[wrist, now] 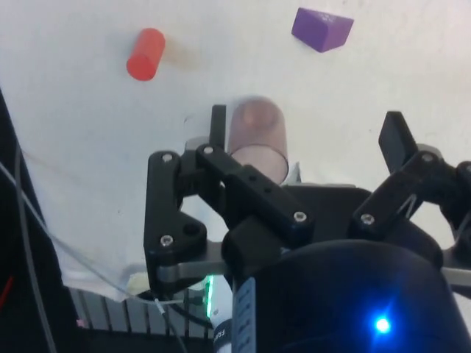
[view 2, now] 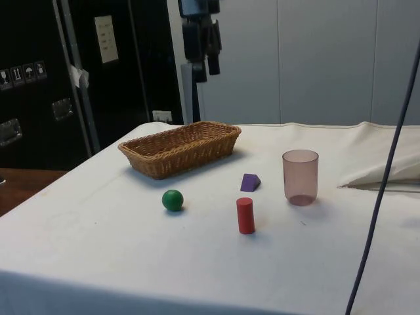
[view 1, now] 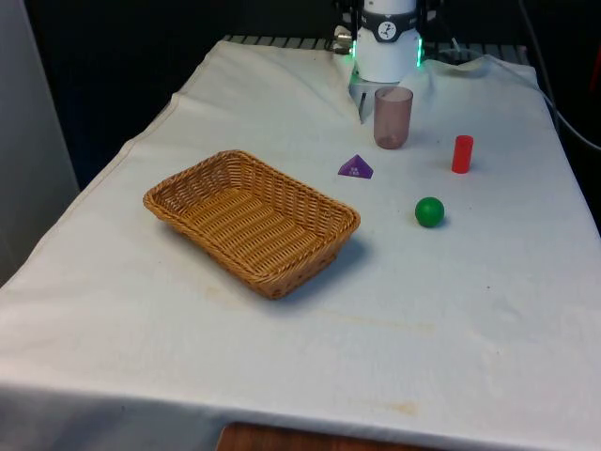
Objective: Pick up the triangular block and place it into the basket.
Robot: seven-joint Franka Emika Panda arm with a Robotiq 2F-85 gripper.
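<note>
Gripper: there it is in the wrist view, the gripper with its two black fingers spread wide apart and nothing between them, hanging high over the worktop.
Fingers: one fingertip sits just left of the cup as the wrist camera sees it, the other well off to the side over bare cloth.
Triangular block: the purple triangular block lies flat on the white cloth, out in the open, between the basket and the cup; the side view has it just beside the cup's base but not touching.
Basket: the woven wicker basket stands on the front view's left half of the worktop, a shallow rectangle, nothing inside it; the block is outside it, off its far right corner.
Cup: a translucent pinkish cup stands upright behind the block, near the robot's base; from the wrist it shows straight below, mouth up.
Red cylinder: upright on the front view's right of the cup, apart from everything.
Green ball: resting nearer the camera than the cylinder, on its own, apart from the block.
</note>
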